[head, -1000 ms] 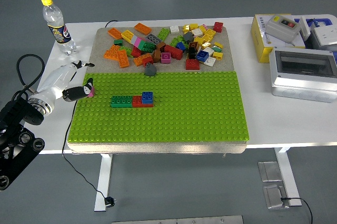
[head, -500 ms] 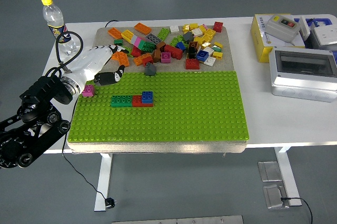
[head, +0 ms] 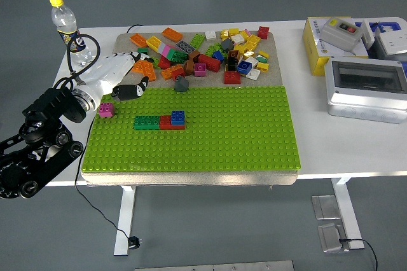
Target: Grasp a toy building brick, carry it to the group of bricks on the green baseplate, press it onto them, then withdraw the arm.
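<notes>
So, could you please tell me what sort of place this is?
Probably a robotics lab or test space: a white table on bare grey floor, a green baseplate with a loose brick pile, and electrical boxes alongside.

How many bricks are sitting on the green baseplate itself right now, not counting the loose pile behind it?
5. A pink brick at the left edge; a green brick, a red brick and a blue brick atop it grouped left of center; a grey brick on the far edge.

bright, even light from overhead fills the scene, with no harsh glare. the white desk reads clean and a little washed out. shadows are soft and short, tucked under the green baseplate edge and beneath the desk. focus is sharp throughout, with slight wide-angle bending near the edges.
</notes>
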